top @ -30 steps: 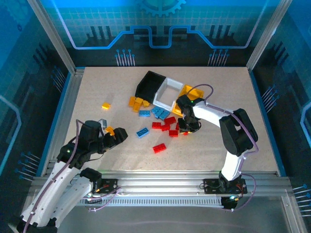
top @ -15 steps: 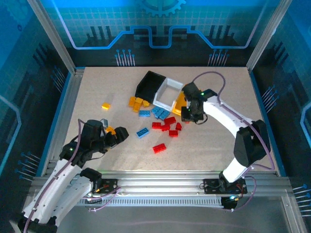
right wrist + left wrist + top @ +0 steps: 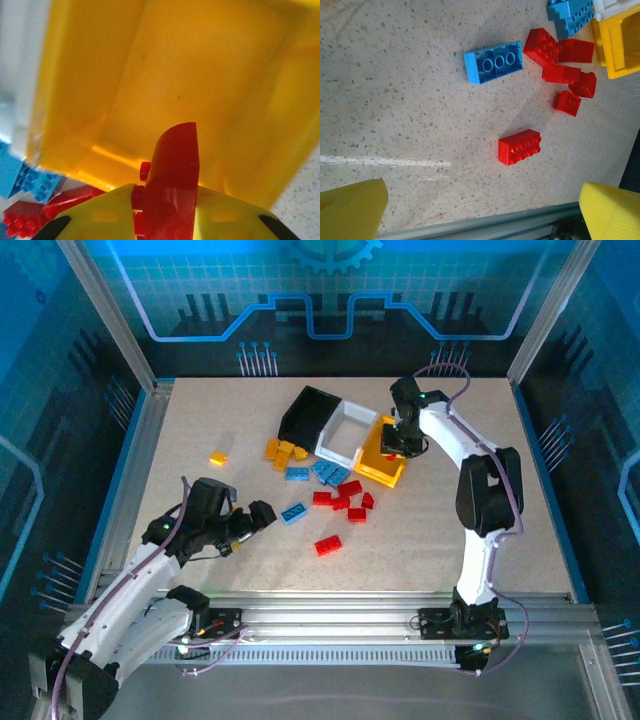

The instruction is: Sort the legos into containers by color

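Observation:
My right gripper [image 3: 394, 446] hangs over the yellow bin [image 3: 377, 474], shut on a red lego [image 3: 173, 175] that stands above the bin's bare floor [image 3: 200, 65]. The white bin [image 3: 345, 432] and the black bin [image 3: 304, 411] adjoin it on the left. My left gripper [image 3: 256, 518] is open and holds nothing, low over the table beside a blue lego [image 3: 293, 512]. In the left wrist view, between its yellow fingertips [image 3: 351, 210], I see a single red lego [image 3: 519, 147], the blue lego [image 3: 493, 61] and a red cluster [image 3: 564, 56].
Orange legos [image 3: 282, 451] lie in front of the black bin, one more [image 3: 218, 457] further left. Blue legos [image 3: 326, 473] sit in front of the white bin. The table's front rail [image 3: 485, 225] runs close under my left gripper. Glass walls enclose the table.
My right gripper has risen from the red cluster with a red lego and swung back over the yellow bin. My left gripper has moved a little right, toward the blue lego.

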Robot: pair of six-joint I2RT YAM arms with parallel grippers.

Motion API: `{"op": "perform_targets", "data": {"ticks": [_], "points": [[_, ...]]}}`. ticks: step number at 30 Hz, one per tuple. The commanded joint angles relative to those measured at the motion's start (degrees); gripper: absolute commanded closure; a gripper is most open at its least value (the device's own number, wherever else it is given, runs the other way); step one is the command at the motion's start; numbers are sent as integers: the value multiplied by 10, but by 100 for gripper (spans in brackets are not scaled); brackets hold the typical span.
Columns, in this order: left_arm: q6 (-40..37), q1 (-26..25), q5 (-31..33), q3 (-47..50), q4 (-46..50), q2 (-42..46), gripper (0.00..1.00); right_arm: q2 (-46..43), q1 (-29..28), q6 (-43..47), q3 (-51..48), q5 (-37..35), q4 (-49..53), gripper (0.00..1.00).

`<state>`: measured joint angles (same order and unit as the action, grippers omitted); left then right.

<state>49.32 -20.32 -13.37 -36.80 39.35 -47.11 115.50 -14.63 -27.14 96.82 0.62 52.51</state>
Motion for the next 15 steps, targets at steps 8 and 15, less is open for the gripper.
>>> {"op": "perform_targets", "data": {"ticks": [8,15], "points": [[34,-5,-10,-10,2,-5,1,-3,11,25,27,25,8,57],[35,-7,-17,-13,-32,-27,1,-101,-2,35,-4,34,36,52]]}}
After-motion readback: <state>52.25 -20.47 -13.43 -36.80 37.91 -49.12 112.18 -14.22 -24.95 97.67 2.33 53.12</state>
